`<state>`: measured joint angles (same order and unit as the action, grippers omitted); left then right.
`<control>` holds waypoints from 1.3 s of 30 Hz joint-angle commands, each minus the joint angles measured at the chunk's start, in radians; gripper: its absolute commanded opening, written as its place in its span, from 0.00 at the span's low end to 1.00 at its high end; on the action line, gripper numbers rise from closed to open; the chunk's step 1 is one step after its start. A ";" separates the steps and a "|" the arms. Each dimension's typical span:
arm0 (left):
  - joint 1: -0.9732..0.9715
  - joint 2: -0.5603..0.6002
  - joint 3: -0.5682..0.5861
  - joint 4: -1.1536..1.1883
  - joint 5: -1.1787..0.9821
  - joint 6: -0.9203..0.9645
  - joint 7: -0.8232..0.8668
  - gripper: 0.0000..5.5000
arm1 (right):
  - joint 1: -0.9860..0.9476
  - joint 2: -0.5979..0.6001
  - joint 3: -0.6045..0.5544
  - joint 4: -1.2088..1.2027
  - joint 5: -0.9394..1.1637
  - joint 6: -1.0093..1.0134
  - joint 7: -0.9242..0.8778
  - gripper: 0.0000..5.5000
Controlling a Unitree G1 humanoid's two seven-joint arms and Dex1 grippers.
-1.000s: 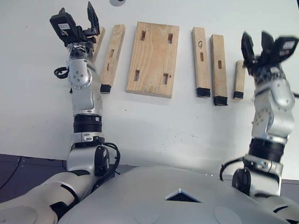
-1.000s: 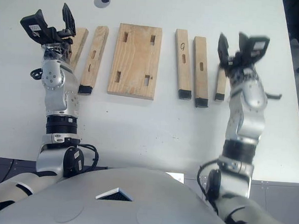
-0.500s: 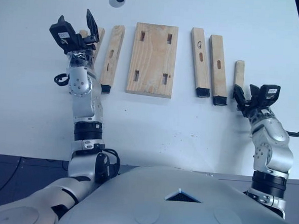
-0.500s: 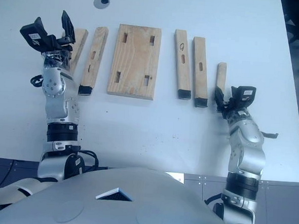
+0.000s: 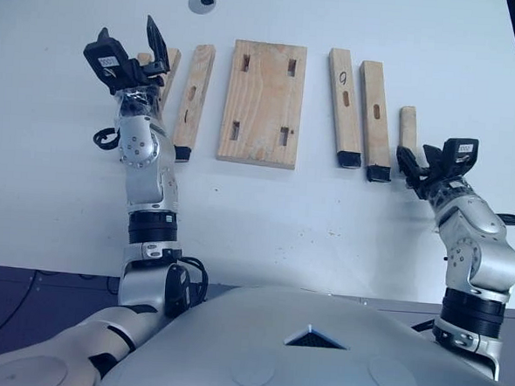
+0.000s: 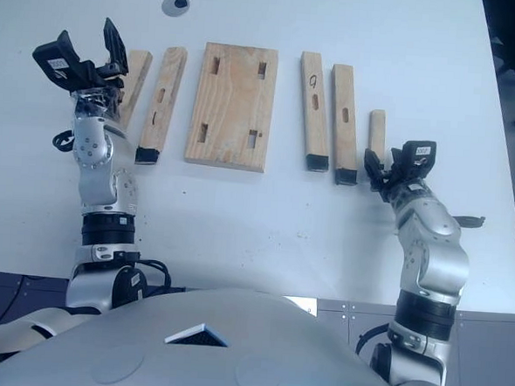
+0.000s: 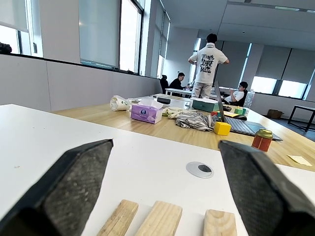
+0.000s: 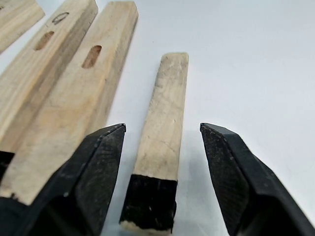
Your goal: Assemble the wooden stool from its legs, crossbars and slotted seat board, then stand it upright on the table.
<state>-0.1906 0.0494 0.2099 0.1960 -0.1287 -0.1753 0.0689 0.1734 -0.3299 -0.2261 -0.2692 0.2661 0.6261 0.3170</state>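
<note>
The slotted seat board (image 5: 263,101) lies flat mid-table. Left of it lie two long legs and a shorter piece (image 5: 170,69). To the board's right are two slotted legs (image 5: 344,106) (image 5: 375,117) and a short crossbar (image 5: 408,125). My left gripper (image 5: 131,50) is open, held up over the far-left pieces, nothing in it. My right gripper (image 5: 428,162) is open and low at the crossbar's near end. In the right wrist view the crossbar (image 8: 164,123), with its black tip, lies between the two fingers (image 8: 101,167), apart from both.
A grey round grommet (image 5: 202,0) sits in the table near its far side. The white table (image 5: 265,220) has bare room between the parts and its front edge. Its right edge runs close to my right arm. Desks with clutter (image 7: 197,115) stand in the room behind.
My right arm has come down from a raised pose to the table, its open gripper now straddling the crossbar's near end. The left arm has barely moved.
</note>
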 commanded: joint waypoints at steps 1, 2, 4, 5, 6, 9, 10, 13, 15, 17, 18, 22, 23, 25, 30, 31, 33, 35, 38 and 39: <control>0.016 -0.002 0.003 -0.009 0.004 0.008 0.008 0.72 | 0.000 -0.028 0.016 -0.020 -0.004 0.047 0.005 0.50; 0.016 -0.002 0.003 -0.010 0.005 0.009 0.008 0.72 | 0.009 -0.039 0.027 -0.023 -0.012 0.063 0.009 0.50; 0.015 -0.002 0.002 -0.011 0.005 0.010 0.008 0.72 | 0.027 -0.066 0.056 -0.024 -0.037 0.091 0.015 0.50; 0.015 -0.001 0.002 -0.011 0.005 0.011 0.008 0.72 | 0.034 -0.079 0.070 -0.027 -0.047 0.104 0.018 0.50; 0.015 -0.001 0.003 -0.011 0.005 0.011 0.008 0.71 | 0.040 -0.090 0.082 -0.031 -0.054 0.113 0.020 0.48; 0.014 -0.001 0.002 -0.011 0.005 0.012 0.008 0.71 | 0.046 -0.108 0.098 -0.039 -0.069 0.128 0.017 0.40; 0.015 -0.001 0.003 -0.012 0.005 0.012 0.008 0.71 | 0.043 -0.113 0.103 -0.038 -0.075 0.133 0.013 0.37; 0.016 0.000 0.005 -0.013 0.005 0.012 0.010 0.71 | 0.036 -0.115 0.104 -0.036 -0.084 0.139 0.009 0.28; 0.018 -0.010 0.011 -0.022 -0.058 0.047 -0.034 0.71 | 0.023 -0.110 0.093 -0.028 -0.085 0.139 -0.002 0.24; 0.023 -0.011 0.008 -0.044 -0.096 0.080 -0.068 0.71 | -0.007 -0.099 0.070 -0.012 -0.096 0.100 -0.036 0.24; 0.025 0.005 -0.010 -0.058 -0.081 0.091 -0.083 0.71 | -0.046 -0.084 0.052 0.005 -0.099 0.036 -0.057 0.24; -0.024 0.044 -0.048 -0.157 -0.136 0.214 -0.167 0.71 | -0.281 -0.020 0.046 0.087 -0.049 -0.253 -0.022 0.24; -0.038 0.046 -0.049 -0.195 -0.202 0.275 -0.206 0.71 | -0.330 -0.004 0.060 0.104 -0.019 -0.313 0.027 0.24; -0.056 0.049 -0.063 -0.317 -0.396 0.468 -0.286 0.71 | -0.410 0.026 0.119 0.139 0.066 -0.389 0.191 0.24; -0.085 0.013 -0.050 -0.477 -0.863 0.848 -0.289 0.71 | -0.482 0.053 0.265 0.231 0.103 -0.453 0.406 0.24; -0.091 0.000 -0.041 -0.485 -0.925 0.883 -0.262 0.71 | -0.487 0.062 0.281 0.233 0.105 -0.453 0.424 0.24; -0.105 -0.006 -0.033 -0.481 -0.988 0.929 -0.217 0.71 | -0.487 0.070 0.312 0.214 0.115 -0.451 0.460 0.24; -0.114 -0.003 -0.026 -0.474 -1.019 0.950 -0.191 0.71 | -0.479 0.066 0.338 0.192 0.122 -0.448 0.491 0.24; -0.129 0.003 -0.016 -0.464 -1.039 0.958 -0.171 0.68 | -0.462 0.067 0.361 0.169 0.125 -0.443 0.506 0.24; -0.131 0.004 -0.013 -0.461 -1.039 0.956 -0.167 0.65 | -0.456 0.068 0.368 0.164 0.123 -0.444 0.503 0.24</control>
<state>-0.3049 0.0424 0.1935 -0.2768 -1.1624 0.7764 -0.1135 -0.2916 -0.2787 0.1278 -0.0860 0.3854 0.1781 0.8239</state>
